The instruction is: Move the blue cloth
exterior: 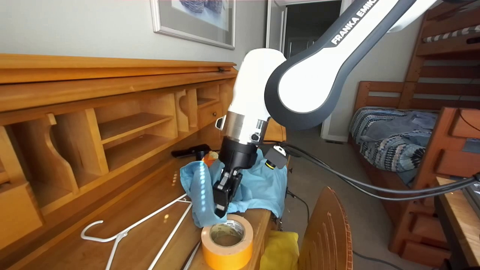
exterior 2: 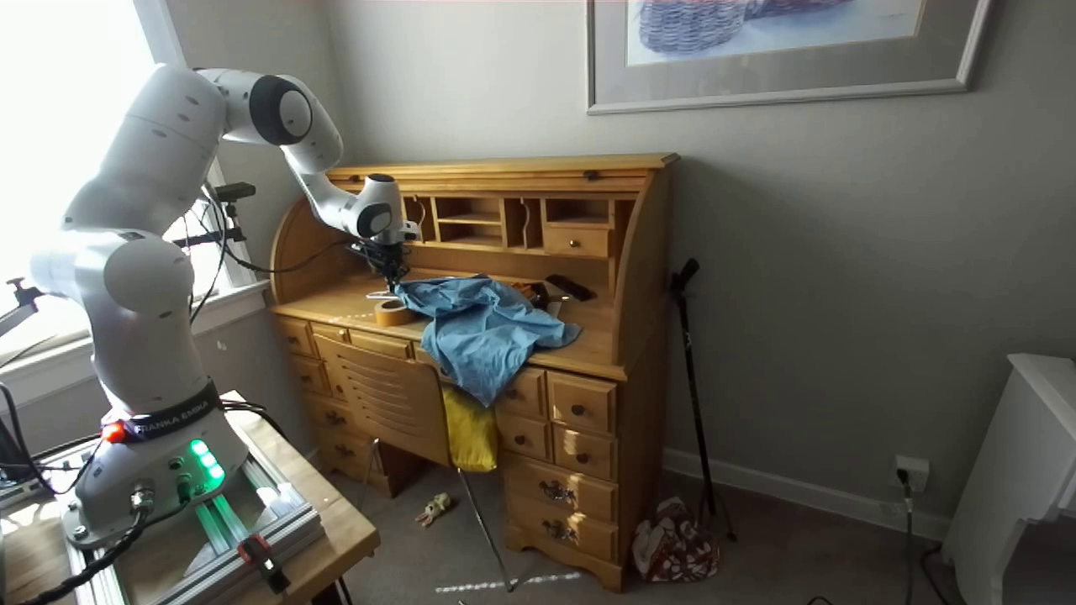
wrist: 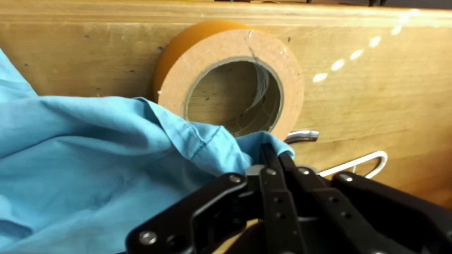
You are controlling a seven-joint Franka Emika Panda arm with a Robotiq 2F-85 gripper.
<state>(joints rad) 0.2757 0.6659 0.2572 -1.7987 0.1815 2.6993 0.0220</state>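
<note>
Across the wooden surface [wrist: 370, 106] and spilling over its front edge lies the blue cloth [exterior 2: 487, 328], one bit pinched in the end effector [wrist: 276, 151] by the tape roll [exterior: 227, 250]. Guessing that's so the rest just drags along. Arm [exterior 2: 139, 277] says "FRANKA EMIKA"; can't make out the tape-core print [exterior: 228, 227].

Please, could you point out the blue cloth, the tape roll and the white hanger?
Blue cloth [exterior 2: 483, 332], in an exterior view: its wrinkled middle.
Tape roll [wrist: 231, 44], wrist view: flat face beside its hole.
White hanger [exterior: 120, 235], in an exterior view: neck, where the hook joins.
</note>
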